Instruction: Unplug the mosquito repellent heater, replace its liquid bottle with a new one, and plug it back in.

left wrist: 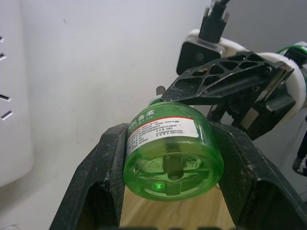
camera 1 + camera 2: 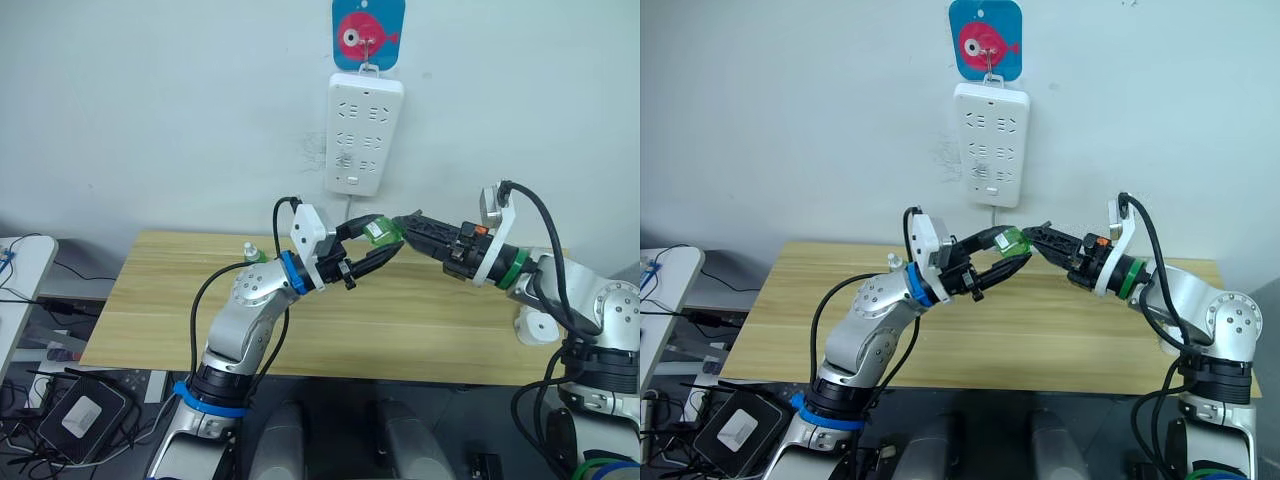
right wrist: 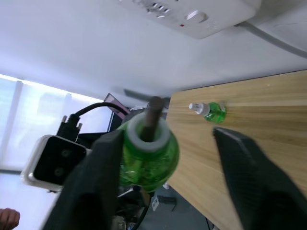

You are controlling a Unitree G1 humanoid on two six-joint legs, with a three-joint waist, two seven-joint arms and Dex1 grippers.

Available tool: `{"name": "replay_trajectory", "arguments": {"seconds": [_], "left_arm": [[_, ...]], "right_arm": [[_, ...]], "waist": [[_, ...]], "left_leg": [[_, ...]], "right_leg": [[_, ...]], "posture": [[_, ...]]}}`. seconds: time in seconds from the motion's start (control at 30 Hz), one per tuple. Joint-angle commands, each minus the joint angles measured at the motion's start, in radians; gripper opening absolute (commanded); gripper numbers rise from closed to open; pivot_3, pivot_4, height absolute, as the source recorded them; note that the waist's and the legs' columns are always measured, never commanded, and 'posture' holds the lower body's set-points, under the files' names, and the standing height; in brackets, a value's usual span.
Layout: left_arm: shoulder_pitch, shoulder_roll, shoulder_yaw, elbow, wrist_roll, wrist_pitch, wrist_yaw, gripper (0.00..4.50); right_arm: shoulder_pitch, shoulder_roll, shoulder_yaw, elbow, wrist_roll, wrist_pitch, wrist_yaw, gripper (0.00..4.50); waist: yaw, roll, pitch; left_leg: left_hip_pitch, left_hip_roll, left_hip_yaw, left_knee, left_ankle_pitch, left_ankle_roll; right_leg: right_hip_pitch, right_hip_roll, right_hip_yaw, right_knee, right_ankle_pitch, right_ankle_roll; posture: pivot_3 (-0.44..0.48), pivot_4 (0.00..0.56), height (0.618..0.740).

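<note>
My left gripper is shut on a green liquid bottle and holds it on its side above the table's middle. The bottle's white neck and dark wick point at my right gripper. That gripper is open, its fingers on either side of the neck, one close beside it. A second green bottle with a white cap stands on the table's far left. A small white rounded unit, apparently the mosquito repellent heater, lies on the table at the right, partly behind my right arm.
A long white power strip hangs on the wall above the wooden table, under a blue fish hook; its cable drops behind the table. Cables and a box lie on the floor at the left.
</note>
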Motion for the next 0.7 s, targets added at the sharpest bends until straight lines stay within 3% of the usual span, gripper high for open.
{"name": "replay_trajectory", "arguments": {"seconds": [0.03, 0.1, 0.13, 0.43, 0.63, 0.7], "left_arm": [[-0.001, -0.003, -0.013, -0.056, -0.014, -0.007, -0.011, 2.27], [0.003, -0.002, -0.017, -0.062, -0.017, -0.003, -0.018, 2.27], [0.004, -0.001, -0.020, -0.064, -0.017, -0.003, -0.022, 2.27], [0.003, 0.005, -0.019, -0.060, -0.024, 0.001, -0.027, 2.27], [-0.005, 0.016, -0.005, -0.051, -0.021, -0.003, -0.030, 4.26], [-0.009, 0.021, -0.002, -0.055, -0.025, 0.004, -0.032, 4.50]], "right_arm": [[0.002, -0.015, -0.003, -0.024, 0.024, -0.001, 0.013, 1.71], [-0.002, -0.015, -0.001, -0.021, 0.024, -0.003, 0.011, 0.99], [-0.003, -0.016, 0.000, -0.019, 0.024, -0.004, 0.010, 0.86], [-0.011, -0.002, -0.007, -0.019, 0.024, -0.017, -0.010, 0.86], [0.010, -0.019, -0.020, -0.032, 0.024, -0.051, -0.053, 0.86], [0.026, -0.039, -0.023, -0.042, 0.024, -0.081, -0.071, 0.86]], "waist": [[0.000, 0.000, 0.000], [0.000, 0.000, 0.000], [0.001, 0.000, 0.000], [0.001, 0.000, 0.000], [0.001, 0.000, 0.000], [0.002, 0.000, 0.000]], "left_leg": [[0.000, 0.000, 0.000, 0.000, 0.000, 0.000], [0.000, 0.000, 0.000, 0.000, 0.000, 0.000], [0.000, 0.000, 0.000, 0.000, 0.000, 0.000], [0.000, 0.000, 0.000, 0.000, 0.000, 0.000], [0.000, 0.000, 0.000, -0.001, 0.000, 0.000], [0.000, 0.000, 0.000, -0.001, 0.000, 0.000]], "right_leg": [[0.000, 0.000, 0.000, 0.000, 0.000, 0.000], [0.000, 0.000, 0.000, 0.000, 0.000, 0.000], [0.000, 0.000, 0.000, 0.000, 0.000, 0.000], [0.000, 0.000, 0.000, 0.000, -0.001, 0.002], [-0.001, 0.000, 0.000, -0.001, -0.001, 0.002], [-0.001, 0.000, 0.000, -0.001, -0.001, 0.002]], "posture": [[0.025, 0.280, 0.740], [0.025, 0.280, 0.740], [0.025, 0.280, 0.740], [0.020, 0.280, 0.740], [0.019, 0.277, 0.740], [0.024, 0.274, 0.740]]}}
